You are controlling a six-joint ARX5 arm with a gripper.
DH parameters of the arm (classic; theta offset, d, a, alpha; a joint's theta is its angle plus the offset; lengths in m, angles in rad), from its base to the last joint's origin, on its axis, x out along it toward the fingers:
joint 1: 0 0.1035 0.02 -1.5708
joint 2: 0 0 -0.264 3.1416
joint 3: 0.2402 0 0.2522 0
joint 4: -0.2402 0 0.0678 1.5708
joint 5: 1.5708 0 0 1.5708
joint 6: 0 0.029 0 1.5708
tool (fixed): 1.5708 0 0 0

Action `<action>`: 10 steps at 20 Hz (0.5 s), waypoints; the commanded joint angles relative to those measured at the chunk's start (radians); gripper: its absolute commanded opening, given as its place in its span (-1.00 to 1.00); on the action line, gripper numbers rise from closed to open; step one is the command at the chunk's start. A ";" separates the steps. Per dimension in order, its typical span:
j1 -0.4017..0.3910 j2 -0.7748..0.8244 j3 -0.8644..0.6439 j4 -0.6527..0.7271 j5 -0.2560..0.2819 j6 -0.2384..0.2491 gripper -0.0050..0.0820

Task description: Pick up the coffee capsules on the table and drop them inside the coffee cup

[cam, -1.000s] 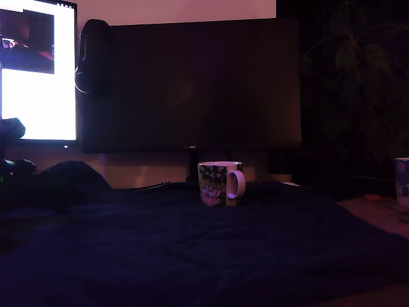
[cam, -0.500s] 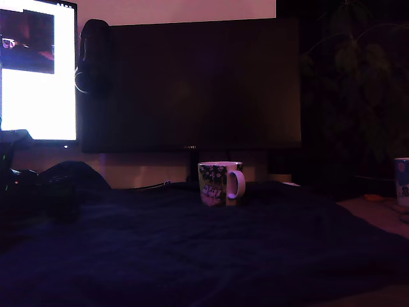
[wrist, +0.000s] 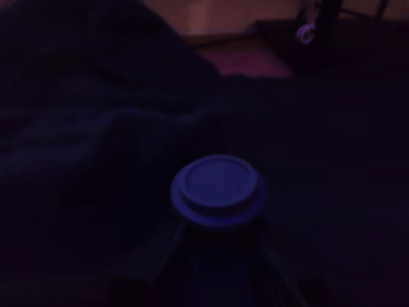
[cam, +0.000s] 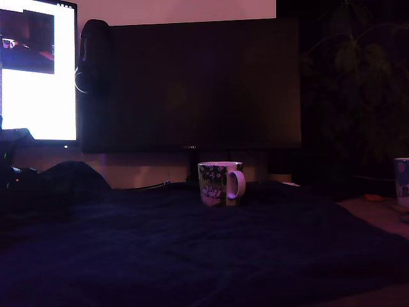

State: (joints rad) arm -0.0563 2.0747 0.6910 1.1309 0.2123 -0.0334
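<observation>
The wrist view shows one pale coffee capsule (wrist: 218,188), its flat round rim facing the camera, just above the dark blue cloth of the table (wrist: 96,128). My gripper (wrist: 220,233) appears shut on the coffee capsule's body, with dim fingers (wrist: 153,252) running up to it on both sides. The coffee cup (cam: 220,183), white with a dark floral print and a loop handle, stands upright mid-table in the exterior view. My arm (cam: 19,179) is a dark shape at the exterior view's far left, well away from the cup. The scene is very dark.
A large dark monitor (cam: 192,83) stands behind the cup, with a lit screen (cam: 38,70) at the exterior view's left. A pale cup with a red spot (cam: 402,182) sits at the right edge. The cloth bunches into a hump (cam: 73,176) near the arm.
The dark arm at the exterior view's left has shifted slightly and looks lower than half a second ago. The cup has not moved.
</observation>
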 commanded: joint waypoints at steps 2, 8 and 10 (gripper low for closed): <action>0.004 0.025 0.001 0.046 0.087 0.008 -0.44; 0.000 -0.030 0.001 0.055 0.284 0.002 -0.44; -0.011 -0.070 0.001 0.027 0.336 -0.001 -0.44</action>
State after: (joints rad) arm -0.0605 2.0548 0.6922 1.1492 0.5323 -0.0315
